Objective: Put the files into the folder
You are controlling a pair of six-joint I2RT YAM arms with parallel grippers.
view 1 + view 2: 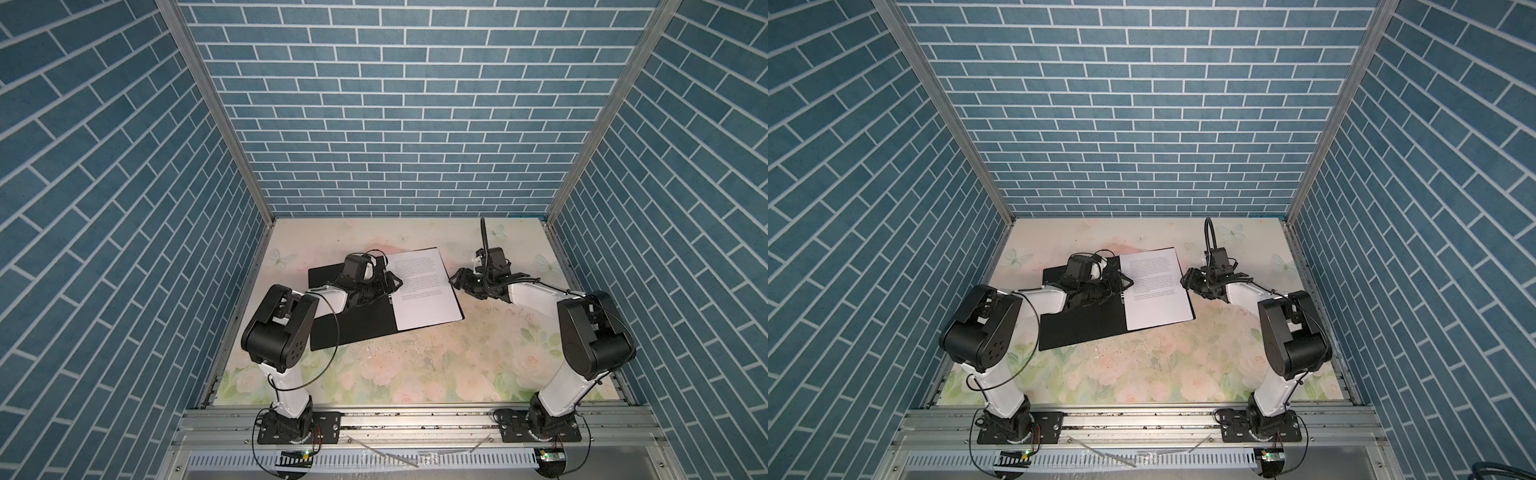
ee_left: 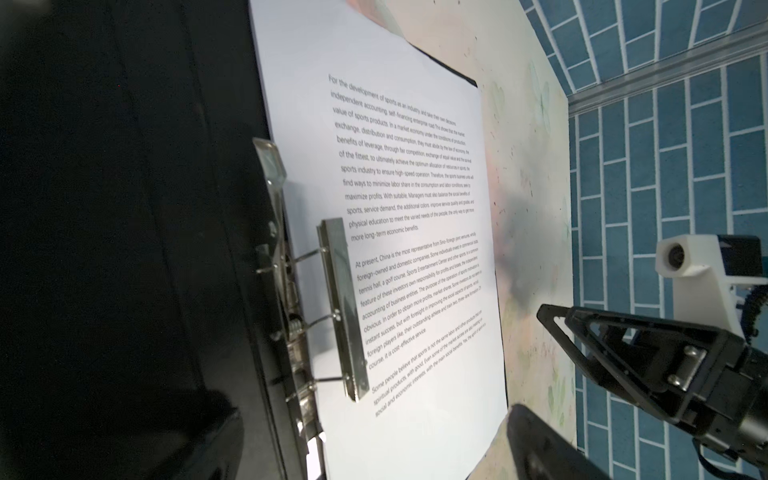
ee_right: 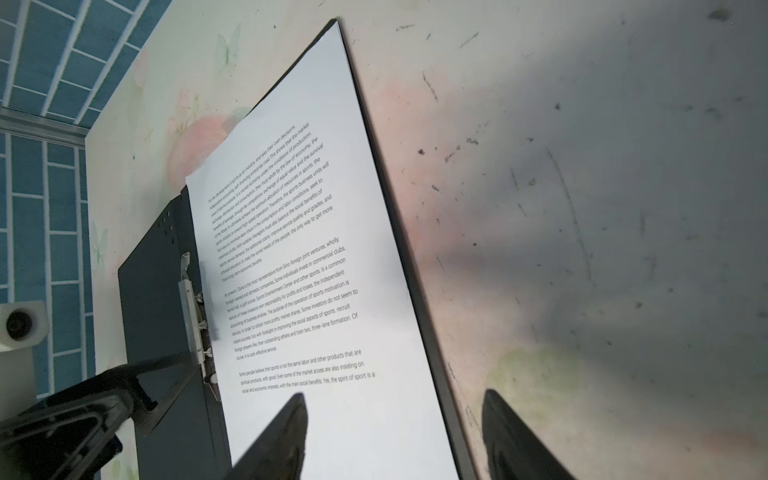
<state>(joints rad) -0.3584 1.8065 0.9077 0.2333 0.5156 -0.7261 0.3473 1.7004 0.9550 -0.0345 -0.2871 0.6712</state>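
Lying open on the worktop (image 1: 415,365), the folder (image 1: 353,324) holds on its right half a sheet (image 1: 424,291) beginning "For the development of sports". Left gripper (image 1: 388,279) hangs over the folder's spine, jaws released; right gripper (image 1: 456,280) sits at its right edge, jaws parted and empty.

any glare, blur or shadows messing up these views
Left wrist view: clip glints, left gripper's fingers a dark blur. Right wrist view: right gripper's fingers out of focus, grey shadows across the table. Both top views: evenly lit, sheet text too small to read.
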